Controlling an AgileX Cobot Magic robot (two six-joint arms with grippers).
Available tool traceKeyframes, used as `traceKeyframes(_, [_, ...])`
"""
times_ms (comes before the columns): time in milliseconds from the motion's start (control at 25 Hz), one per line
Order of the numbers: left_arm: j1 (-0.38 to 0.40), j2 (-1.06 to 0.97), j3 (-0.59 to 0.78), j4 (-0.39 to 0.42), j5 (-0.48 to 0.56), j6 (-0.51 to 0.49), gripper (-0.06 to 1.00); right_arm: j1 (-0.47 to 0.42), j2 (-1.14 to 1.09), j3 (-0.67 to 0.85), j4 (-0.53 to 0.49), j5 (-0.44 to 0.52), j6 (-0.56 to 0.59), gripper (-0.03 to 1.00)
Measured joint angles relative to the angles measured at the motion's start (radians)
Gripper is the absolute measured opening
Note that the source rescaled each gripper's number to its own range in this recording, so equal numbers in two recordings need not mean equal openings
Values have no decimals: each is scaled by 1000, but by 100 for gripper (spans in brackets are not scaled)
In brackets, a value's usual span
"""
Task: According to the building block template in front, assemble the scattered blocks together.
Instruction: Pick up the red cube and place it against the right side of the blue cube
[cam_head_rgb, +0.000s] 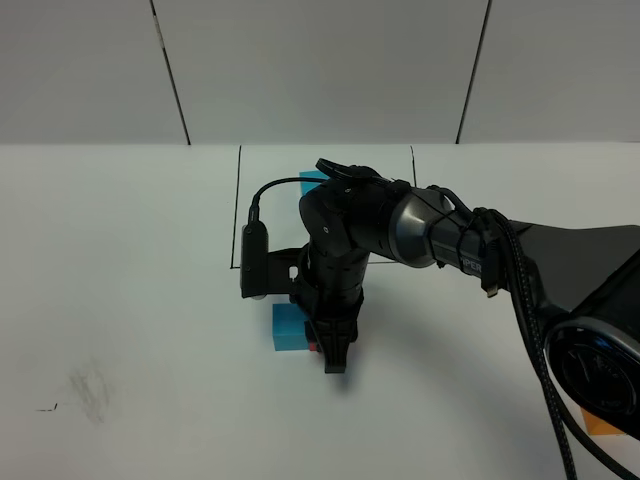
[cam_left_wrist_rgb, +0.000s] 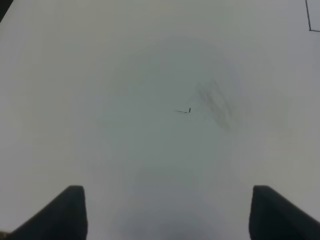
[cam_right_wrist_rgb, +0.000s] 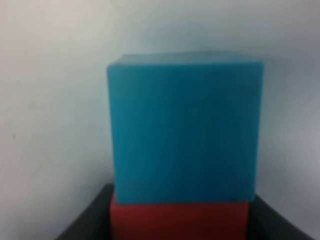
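Right gripper (cam_head_rgb: 336, 364) points straight down at the counter (cam_head_rgb: 150, 300), and I read it as closed on the red cube (cam_right_wrist_rgb: 180, 220): in its wrist view a dark finger sits tight against each side of that cube. From the high camera I see only a sliver of red beside the fingers. The right arm (cam_head_rgb: 430, 230) comes in from the right edge and reaches across the middle. Its forearm runs leftward and its wrist bends sharply downward, with the wrist camera (cam_head_rgb: 254, 260) hanging on the left side of it. The blue cube (cam_head_rgb: 288, 328) rests on the counter just left of the gripper, and the red cube meets one of its faces with no gap that I can make out. The orange cube (cam_head_rgb: 600, 422) lies well apart at the lower right, partly hidden behind the arm's base. The building block template (cam_head_rgb: 311, 180) sits farther back inside its black rectangle (cam_head_rgb: 240, 200). I can see only its blue block, since the arm covers the rest. The left gripper (cam_left_wrist_rgb: 167, 189) has its fingers spread wide with nothing between them, over bare counter with a grey smudge (cam_left_wrist_rgb: 220, 102) and a small black mark (cam_left_wrist_rgb: 185, 111).
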Motion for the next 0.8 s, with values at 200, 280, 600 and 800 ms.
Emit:
traceKeyframes(200, [0, 0, 0, 0, 0, 0, 61, 0, 0, 0, 0, 2, 0, 0])
traceKeyframes(280, [0, 0, 0, 0, 0, 0, 61, 0, 0, 0, 0, 5, 0, 1])
traceKeyframes(600, [0, 0, 0, 0, 0, 0, 61, -3, 15, -1, -25, 14, -1, 67])
traceKeyframes(800, [0, 0, 0, 0, 0, 0, 61, -3, 14, -1, -31, 14, 20, 81])
